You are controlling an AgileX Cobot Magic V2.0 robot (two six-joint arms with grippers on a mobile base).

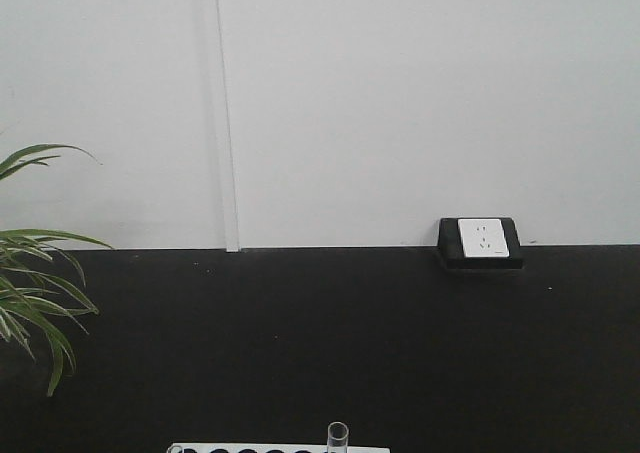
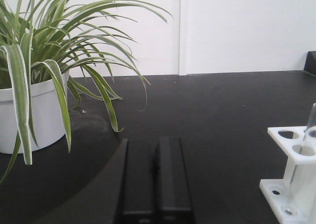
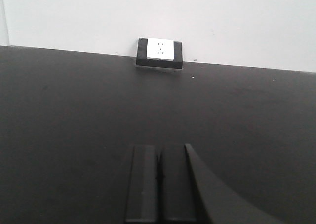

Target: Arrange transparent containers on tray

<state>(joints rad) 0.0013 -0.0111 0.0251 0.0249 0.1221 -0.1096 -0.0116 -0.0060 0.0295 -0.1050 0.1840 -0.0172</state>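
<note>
Heads up, the 2 test tubes [image 2: 308,130] you can see right now are standing in the white perforated tube rack [image 2: 284,146], long axes pretty much upright with the open rims on top. The front view just catches those rims [image 1: 337,435] poking above the rack's top edge [image 1: 270,449]. From the left gripper [image 2: 154,147] they sit ahead and off to the right, well apart, nothing touching. The right gripper [image 3: 159,150] sees only bare black table [image 3: 74,110] and the wall socket [image 3: 159,52], no rack at all, so I'd guess the left arm is the better placed of the 2. Both grippers have their fingers pressed together with nothing between them, so you'd have to spread the left one before going in. With the tubes vertical, I'd come at one from the side and lift straight up out of the hole. The yellow tray isn't in any view, so no idea yet which way you'd carry it.
</note>
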